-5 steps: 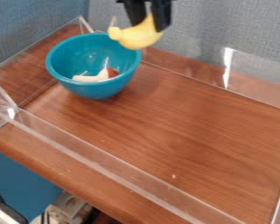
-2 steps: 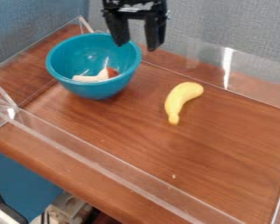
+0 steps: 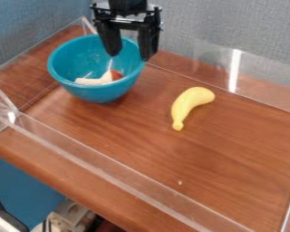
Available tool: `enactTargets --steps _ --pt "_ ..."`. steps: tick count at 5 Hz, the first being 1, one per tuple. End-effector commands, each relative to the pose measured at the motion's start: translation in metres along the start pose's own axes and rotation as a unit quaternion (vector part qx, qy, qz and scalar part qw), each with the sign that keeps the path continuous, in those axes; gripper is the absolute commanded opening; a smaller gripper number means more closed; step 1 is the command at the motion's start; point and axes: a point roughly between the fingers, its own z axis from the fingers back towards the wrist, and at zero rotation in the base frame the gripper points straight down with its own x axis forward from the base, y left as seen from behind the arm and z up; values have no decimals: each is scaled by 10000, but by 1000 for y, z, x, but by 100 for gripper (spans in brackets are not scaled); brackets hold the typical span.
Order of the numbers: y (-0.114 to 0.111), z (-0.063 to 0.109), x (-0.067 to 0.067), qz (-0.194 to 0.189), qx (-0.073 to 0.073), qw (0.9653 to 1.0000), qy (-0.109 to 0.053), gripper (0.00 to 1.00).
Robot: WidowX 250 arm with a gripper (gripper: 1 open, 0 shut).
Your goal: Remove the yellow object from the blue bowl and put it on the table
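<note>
Fingers (image 3: 130,38): 2, black, pointing down, spread wide, nothing between them. They hang in the upper left of the frame, above the blue bowl (image 3: 65,65), the left one in the picture overlapping the bowl's opening in this view, the other by its right edge. Contact with the rim: cannot tell. Above them, at the top edge of the frame, the black body of the gripper runs out of view.

Blue bowl: round, glossy, upper left of the frame, upright on the counter (image 3: 172,177). Inside, low down: 1 pale toy (image 3: 94,81) with a reddish-brown part at its right; shape partly hidden by the bowl wall.

Yellow object (image 3: 188,103): 1 curved toy banana, right of centre in the upper half of the frame. Lies on the bare counter, outside the bowl and well apart from it, clear of the fingers. One end points down toward the centre of the frame, the thicker part bends to the upper right.

Counter: reddish-brown wood grain, across most of the frame. Clear low wall (image 3: 105,177) slants from the left edge to the bottom. Grey textured backdrop (image 3: 250,45) at upper right. Lower left corner: blue surface (image 3: 21,177), some pale hardware (image 3: 72,216).
</note>
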Motion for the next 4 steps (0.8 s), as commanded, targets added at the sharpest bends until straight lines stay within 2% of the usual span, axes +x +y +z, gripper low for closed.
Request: enactTargets --steps 1,2,3,4 --pt "-17 29 0 -250 80 9987 -443 100" --pt "-22 33 4 -563 54 9976 -401 100" --pt "-21 36 9 -578 100 9977 -346 100" --pt "-15 24 7 -477 103 9984 -283 100"
